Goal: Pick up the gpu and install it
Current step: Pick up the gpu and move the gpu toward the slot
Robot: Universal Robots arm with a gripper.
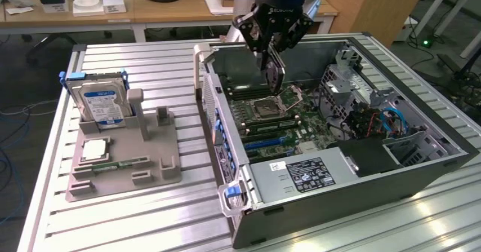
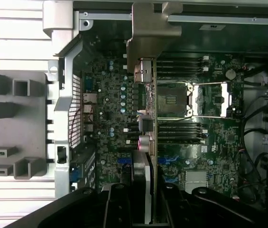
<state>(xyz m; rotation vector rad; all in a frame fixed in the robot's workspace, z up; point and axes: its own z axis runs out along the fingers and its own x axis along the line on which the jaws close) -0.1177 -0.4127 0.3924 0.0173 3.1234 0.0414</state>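
Observation:
My gripper hangs over the open computer case and is shut on the gpu. The card is a thin dark board held on edge, its lower end well above the motherboard near the CPU socket. In the wrist view the gpu appears edge-on between the two black fingers. Its pale metal end bracket reaches toward the case's rear wall. The gripper clamps the card's near end.
A grey parts holder on the slatted table at the exterior view's left carries a silver hard drive, a CPU and a green memory stick. Inside the case are a power supply, drive cages and cables.

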